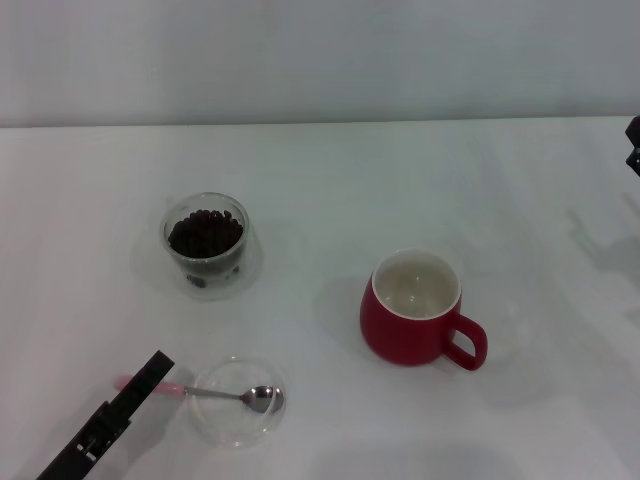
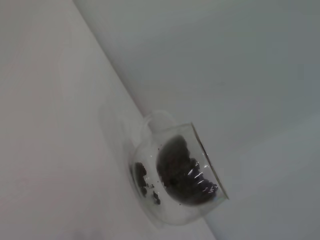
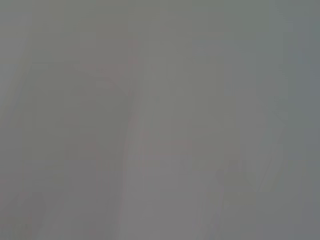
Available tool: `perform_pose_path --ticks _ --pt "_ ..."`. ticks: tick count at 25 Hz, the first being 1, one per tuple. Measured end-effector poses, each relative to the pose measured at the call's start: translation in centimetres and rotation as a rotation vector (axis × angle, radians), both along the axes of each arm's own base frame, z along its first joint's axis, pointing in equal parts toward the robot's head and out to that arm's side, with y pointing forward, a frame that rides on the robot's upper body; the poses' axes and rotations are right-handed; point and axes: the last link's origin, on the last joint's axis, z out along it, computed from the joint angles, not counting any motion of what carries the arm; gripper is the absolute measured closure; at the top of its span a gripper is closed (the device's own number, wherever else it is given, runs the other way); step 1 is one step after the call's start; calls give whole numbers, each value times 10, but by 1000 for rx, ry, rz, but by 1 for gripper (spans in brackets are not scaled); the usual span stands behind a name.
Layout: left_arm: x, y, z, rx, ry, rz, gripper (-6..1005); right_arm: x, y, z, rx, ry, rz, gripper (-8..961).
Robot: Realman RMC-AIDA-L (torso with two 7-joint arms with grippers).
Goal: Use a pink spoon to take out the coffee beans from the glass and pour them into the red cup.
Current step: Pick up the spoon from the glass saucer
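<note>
The glass [image 1: 206, 243] stands at the left middle of the table, filled with dark coffee beans [image 1: 205, 231]. It also shows in the left wrist view [image 2: 175, 175] with its beans [image 2: 182, 172]. The red cup [image 1: 415, 307] stands to the right, white inside, with its handle toward the front right. The pink spoon [image 1: 236, 397] lies with its metal bowl in a shallow clear dish [image 1: 235, 405]; its pink handle sticks out to the left. My left gripper [image 1: 152, 372] reaches in from the front left, its black tip over the handle. My right gripper [image 1: 633, 145] shows only at the far right edge.
The white table [image 1: 320, 180] runs back to a pale wall. The right wrist view shows only a plain grey surface.
</note>
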Motion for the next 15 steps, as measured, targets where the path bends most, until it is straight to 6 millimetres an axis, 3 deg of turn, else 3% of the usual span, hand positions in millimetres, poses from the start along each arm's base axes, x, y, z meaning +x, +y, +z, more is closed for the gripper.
perform_pose_path --ticks 4,9,15 --pt "-2 -2 1 1 -4 12 312 1 -4 0 2 3 -1 78" --pt "-2 -2 1 0 -4 11 570 0 -6 0 5 5 11 78" --pt "-5 -2 1 -1 0 27 795 0 -7 -1 3 7 11 78"
